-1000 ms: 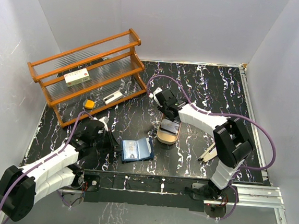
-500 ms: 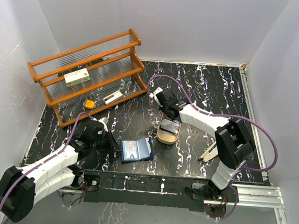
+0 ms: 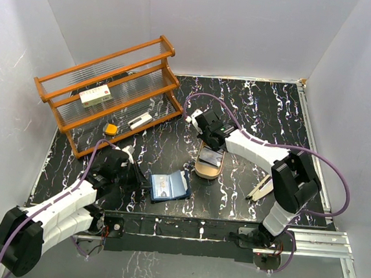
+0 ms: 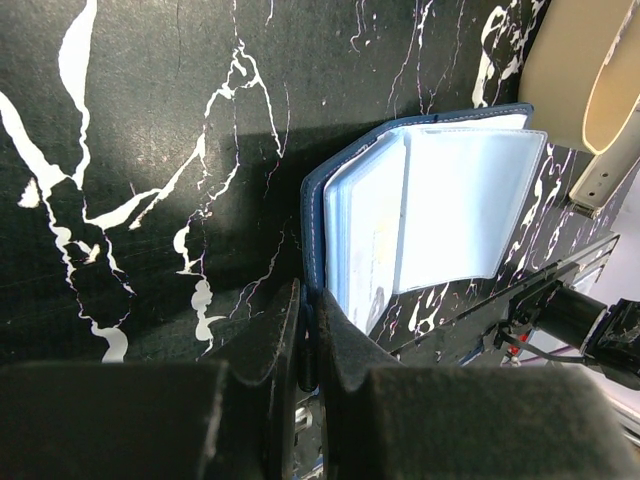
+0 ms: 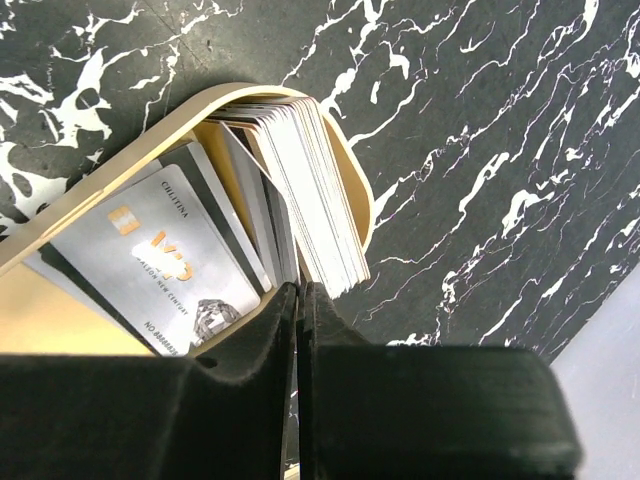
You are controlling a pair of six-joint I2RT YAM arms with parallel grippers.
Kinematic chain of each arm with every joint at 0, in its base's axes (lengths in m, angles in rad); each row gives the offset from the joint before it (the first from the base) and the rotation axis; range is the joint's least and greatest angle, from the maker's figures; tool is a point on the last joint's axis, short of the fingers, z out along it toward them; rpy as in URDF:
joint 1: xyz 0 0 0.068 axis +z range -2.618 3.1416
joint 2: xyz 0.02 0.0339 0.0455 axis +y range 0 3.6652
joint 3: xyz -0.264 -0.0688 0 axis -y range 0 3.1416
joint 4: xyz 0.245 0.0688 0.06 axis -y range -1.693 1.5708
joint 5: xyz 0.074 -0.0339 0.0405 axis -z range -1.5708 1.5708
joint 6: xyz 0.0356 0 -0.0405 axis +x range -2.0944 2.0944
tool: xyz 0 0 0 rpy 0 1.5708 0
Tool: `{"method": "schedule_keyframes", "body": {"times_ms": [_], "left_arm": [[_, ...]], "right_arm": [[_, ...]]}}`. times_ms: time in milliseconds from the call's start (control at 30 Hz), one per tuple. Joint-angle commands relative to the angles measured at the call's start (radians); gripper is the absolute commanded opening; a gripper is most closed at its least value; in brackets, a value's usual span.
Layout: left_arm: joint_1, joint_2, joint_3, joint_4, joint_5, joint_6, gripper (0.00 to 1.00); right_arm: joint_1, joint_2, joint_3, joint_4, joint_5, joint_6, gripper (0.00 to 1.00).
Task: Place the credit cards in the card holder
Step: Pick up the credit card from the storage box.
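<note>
Lying open on the black, white-veined table point(image 3: 259, 113), the navy card holder point(image 3: 169, 187) shows its pale blue inside and clear pockets, just beside the near edge and a little left of the middle. The left pincer point(image 4: 305, 295) sits low at the holder's left side, its two fingers drawn together with only a thin slit between them. In the left wrist view the navy cover's edge meets the fingertips, but I cannot tell whether the cover is nipped between them. The credit cards point(image 5: 165, 262) are in the oval tan tray point(image 5: 120, 150), which stands right of the card holder and near it. A grey card with a gold chip lies face up in the tray, and beside it a thick stack point(image 5: 315, 180) stands on edge against the far rim. The right pincer point(image 5: 298, 292) hangs over the tray's far end, fingers likewise pressed together; whether a card is caught between them cannot be made out. At the far left stands a wooden rack point(image 3: 123, 65), with a white box point(image 3: 96, 95) on its middle shelf.
</note>
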Motion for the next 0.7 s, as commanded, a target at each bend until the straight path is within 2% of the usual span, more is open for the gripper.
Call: {"method": "schedule_keyframes", "body": {"times_ms": [0,367,500,667], "left_arm": [[0.002,0.011,0.044,-0.028,0.024,0.009,0.04],[0.001,-0.018,0.103,-0.094,-0.047,-0.035,0.34],[0.001,-0.032,0.156,-0.153,-0.081,-0.044,0.42],[0.001,-0.03,0.228,-0.184,-0.092,-0.044,0.47]], "right_arm": [[0.005,-0.077,0.035,-0.021,-0.054,0.022,0.0],[0.004,-0.125,0.051,-0.095,-0.074,0.094,0.0],[0.005,-0.152,0.088,-0.136,-0.089,0.138,0.0],[0.01,-0.209,0.115,-0.179,-0.128,0.206,0.0]]}}
